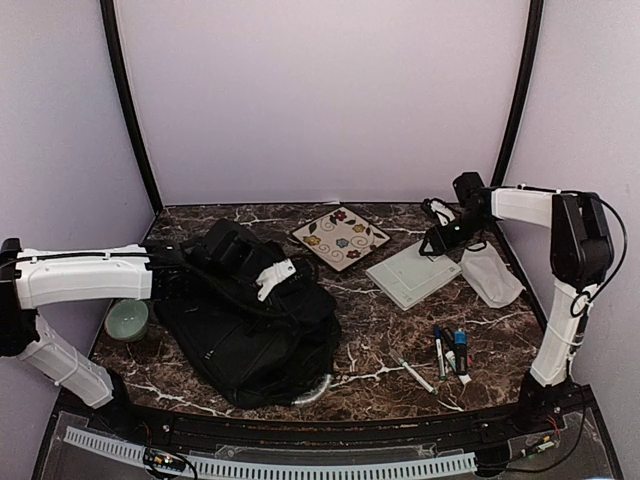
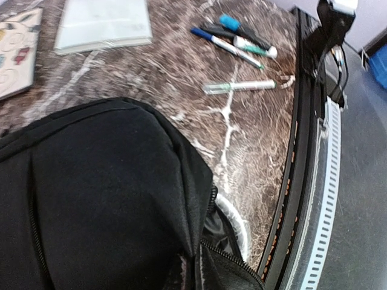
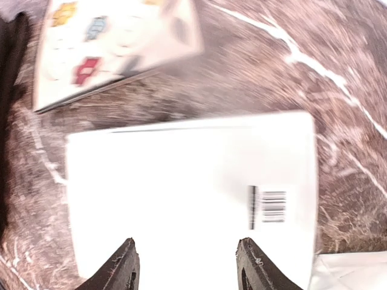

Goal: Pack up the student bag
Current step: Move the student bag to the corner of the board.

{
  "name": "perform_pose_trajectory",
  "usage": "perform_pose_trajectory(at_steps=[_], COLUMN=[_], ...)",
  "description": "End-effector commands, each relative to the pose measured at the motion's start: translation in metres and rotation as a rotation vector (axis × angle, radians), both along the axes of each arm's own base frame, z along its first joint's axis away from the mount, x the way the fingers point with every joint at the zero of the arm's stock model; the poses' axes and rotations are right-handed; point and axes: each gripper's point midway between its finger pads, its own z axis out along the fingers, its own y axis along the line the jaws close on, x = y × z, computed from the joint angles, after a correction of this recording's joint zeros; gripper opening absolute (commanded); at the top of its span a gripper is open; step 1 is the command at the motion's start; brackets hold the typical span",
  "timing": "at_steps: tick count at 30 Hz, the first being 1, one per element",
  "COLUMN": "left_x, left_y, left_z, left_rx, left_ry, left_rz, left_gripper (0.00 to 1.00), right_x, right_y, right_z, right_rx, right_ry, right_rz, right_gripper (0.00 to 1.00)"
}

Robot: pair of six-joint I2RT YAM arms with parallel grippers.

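The student bag (image 1: pixel 245 325) is laid flat on the dark marble table (image 1: pixel 375 315), its black fabric slumped. In the left wrist view a zip (image 2: pixel 230 257) is seen running along the bag's near edge. A pale curved edge (image 2: pixel 239 223) shows from under the bag's near right corner, possibly the rim of a dish; too little of it is seen for more to be said.

The left arm (image 1: pixel 85 277) is stretched in from the left of the bag. The left gripper (image 1: pixel 188 262) is lost against the black fabric just right of the bag's middle. Its fingers show at the bottom of its own camera's view, closed together on the bag's fabric.

A pale green bowl (image 1: pixel 127 320) is set just left of the bag. Near the bag's far right corner a square tile painted with flowers (image 1: pixel 340 238) is laid, and farther right of the bag a white booklet (image 1: pixel 412 272) marked with a barcode. The right gripper (image 3: pixel 187 266) is held over this booklet with its fingers spread wide and nothing gripped between them. A white pouch (image 1: pixel 490 277) is placed farther right again, well apart from the bag. To the near right of the bag a single clear pen (image 1: pixel 412 372) is laid, and beyond it a cluster of markers (image 1: pixel 452 350).
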Motion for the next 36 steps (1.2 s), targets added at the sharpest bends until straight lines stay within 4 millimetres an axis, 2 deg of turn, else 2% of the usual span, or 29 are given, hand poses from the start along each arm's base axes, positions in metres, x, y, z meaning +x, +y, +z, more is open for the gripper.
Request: perform_pose_trajectory(at_steps=[1, 4, 8, 11, 13, 16, 19, 21, 24, 26, 30, 33, 35, 36], left_x=[-0.015, -0.027, -0.056, -0.073, -0.08, -0.082, -0.074, -0.072, -0.073, -0.054, -0.023, -0.016, -0.016, -0.017], left_y=[-0.039, -0.056, -0.075, -0.077, -0.069, -0.044, -0.017, -0.005, 0.008, 0.03, 0.093, 0.145, 0.158, 0.159], left_z=[0.003, -0.004, -0.011, -0.021, -0.028, -0.041, -0.042, -0.029, 0.0, 0.002, -0.017, -0.032, -0.035, -0.036], left_rx=[-0.051, -0.032, -0.015, 0.024, 0.059, 0.143, 0.222, 0.217, 0.156, 0.19, 0.317, 0.422, 0.421, 0.409], left_ry=[-0.036, -0.044, -0.055, -0.031, 0.002, 0.016, 0.003, 0.01, 0.052, 0.051, 0.204, 0.323, 0.368, 0.389], left_rz=[-0.176, -0.265, -0.415, -0.477, -0.481, -0.429, -0.307, -0.22, -0.081, 0.131, 0.579, 0.891, 0.995, 1.031], left_gripper=[0.0, 0.0, 0.0, 0.0, 0.0, 0.05, 0.27, 0.38, 0.56, 0.67, 0.68, 0.69, 0.71, 0.75], right_x=[0.01, 0.009, 0.005, 0.006, 0.006, 0.007, 0.008, 0.008, 0.006, 0.006, 0.009, 0.008, 0.006, 0.004], right_y=[-0.006, -0.007, -0.005, -0.007, -0.007, -0.004, -0.001, 0.001, 0.004, 0.002, -0.004, -0.001, 0.001, 0.002], right_z=[0.0, -0.001, -0.004, -0.008, -0.008, -0.006, -0.001, 0.001, 0.005, 0.007, 0.008, 0.012, 0.014, 0.014], right_rx=[0.002, 0.011, 0.026, 0.009, 0.006, 0.023, 0.036, 0.049, 0.067, 0.061, 0.025, 0.038, 0.055, 0.061], right_ry=[0.005, 0.01, 0.015, 0.022, 0.024, 0.023, 0.019, 0.017, 0.017, 0.009, -0.002, -0.003, -0.003, -0.001], right_rz=[-0.043, -0.037, -0.025, -0.028, -0.025, -0.019, -0.015, -0.01, 0.0, -0.002, -0.007, 0.001, 0.007, 0.008], right_gripper=[0.55, 0.55, 0.55, 0.55, 0.55, 0.55, 0.55, 0.55, 0.55, 0.55, 0.55, 0.55, 0.55, 0.56])
